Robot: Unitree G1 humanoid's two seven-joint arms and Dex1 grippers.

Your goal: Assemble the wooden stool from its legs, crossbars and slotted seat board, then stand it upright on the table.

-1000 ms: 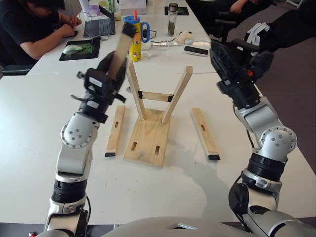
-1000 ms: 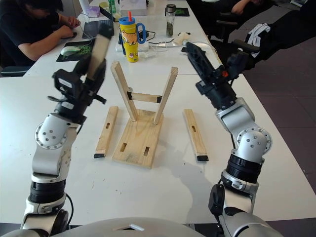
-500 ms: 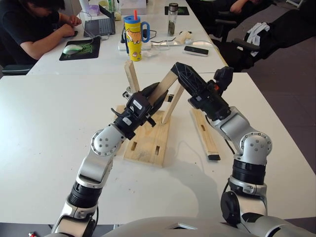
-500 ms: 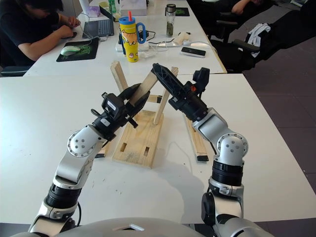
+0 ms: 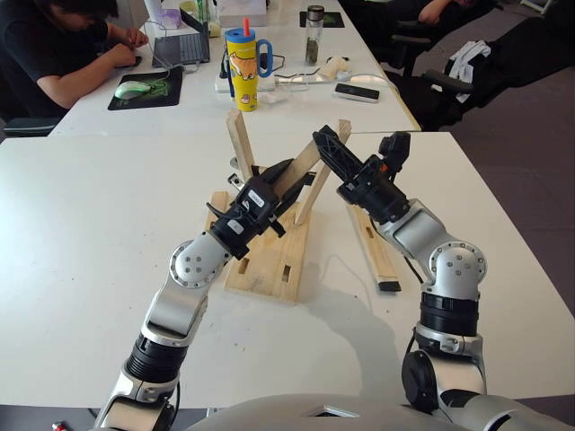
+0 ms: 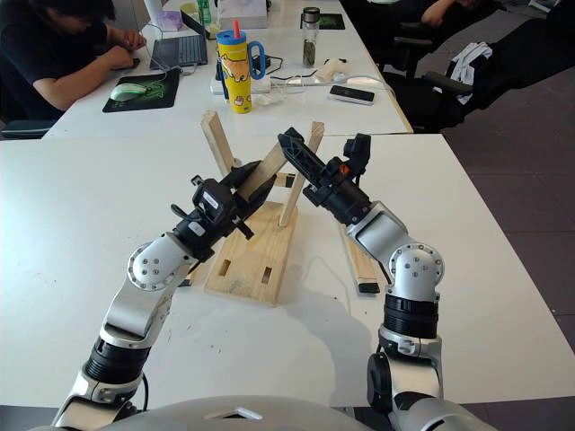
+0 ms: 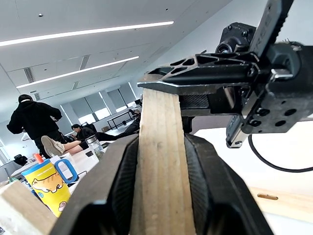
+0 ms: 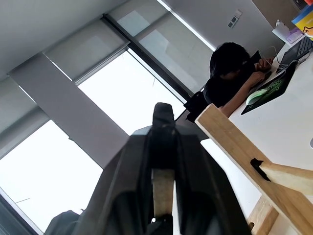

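The slotted seat board (image 5: 269, 259) lies flat on the white table with two legs (image 5: 239, 136) standing in it, joined by a crossbar (image 6: 288, 180). My left gripper (image 5: 282, 172) is shut on a second wooden crossbar (image 6: 269, 164), held slanted above the board. My right gripper (image 5: 323, 144) is shut on that same crossbar's upper end. In the left wrist view the crossbar (image 7: 161, 161) runs between my fingers (image 7: 124, 181) up to the right gripper (image 7: 195, 81). One loose leg (image 5: 373, 241) lies right of the board, another (image 5: 218, 199) to its left, mostly behind my arm.
On the table behind stand a yellow cup (image 5: 243, 70) with a blue lid, a bottle (image 5: 314, 32) and a phone (image 5: 357, 92). A person sits at a laptop (image 5: 182, 47) at the back left. The table's right edge (image 5: 503, 206) is close to my right arm.
My left arm swung the raised crossbar down over the seat board. My right gripper came in from the right and closed on the crossbar's upper end.
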